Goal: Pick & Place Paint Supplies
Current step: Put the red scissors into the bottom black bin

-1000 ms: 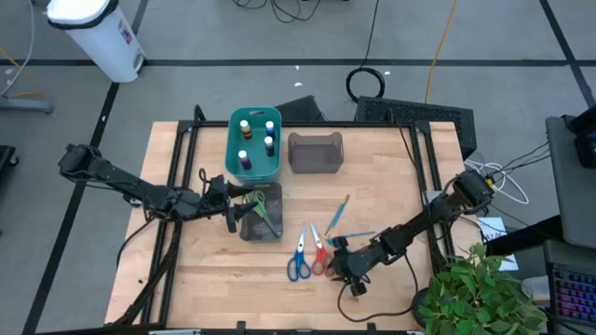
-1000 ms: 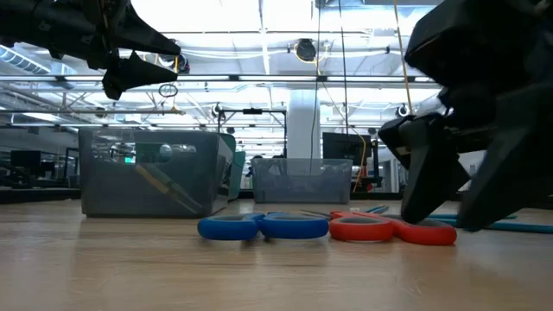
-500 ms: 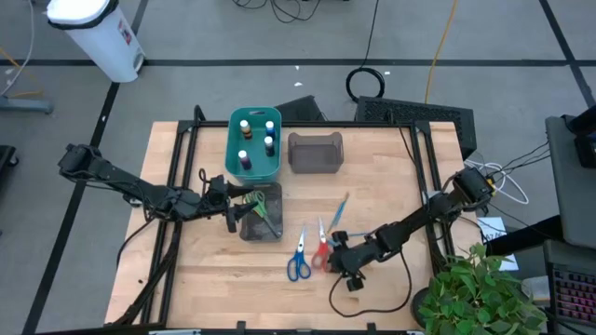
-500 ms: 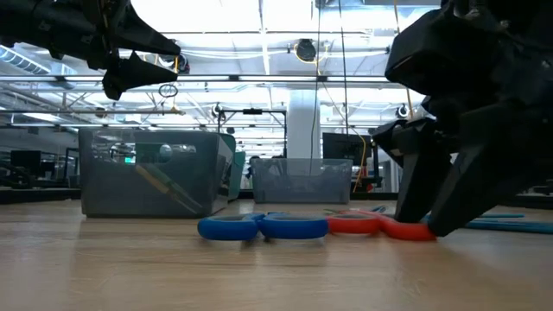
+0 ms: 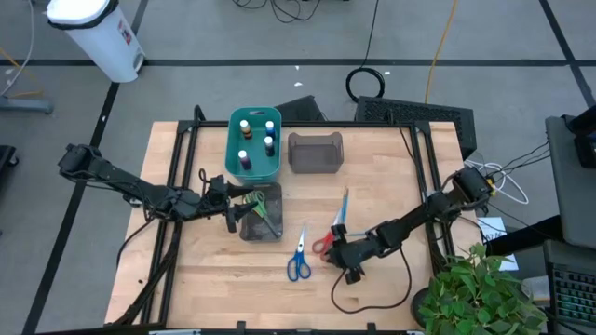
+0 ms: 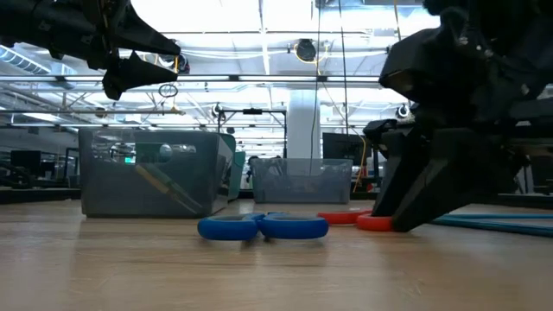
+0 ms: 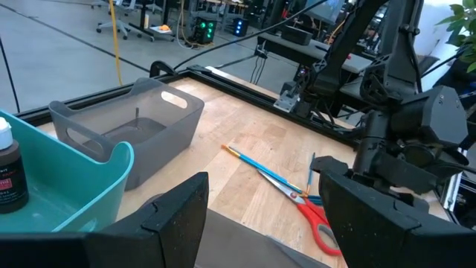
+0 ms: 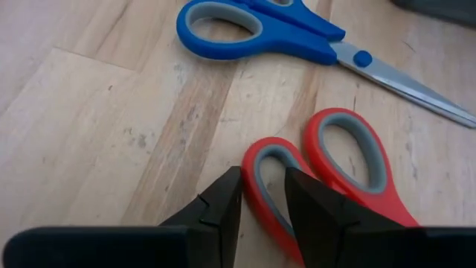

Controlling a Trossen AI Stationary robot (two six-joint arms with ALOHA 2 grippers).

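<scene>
Wooden table [image 5: 391,186]; right gripper [image 8: 263,195] closing on red scissors [image 8: 327,175] loop

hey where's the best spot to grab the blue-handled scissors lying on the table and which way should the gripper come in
Probably at the handle end. The blue-handled scissors lie flat on the table, so come straight down and close across one loop's rim, which stands proud of the wood. The thin blades offer little to pinch. The right gripper takes the red-handled scissors this way.
</scene>
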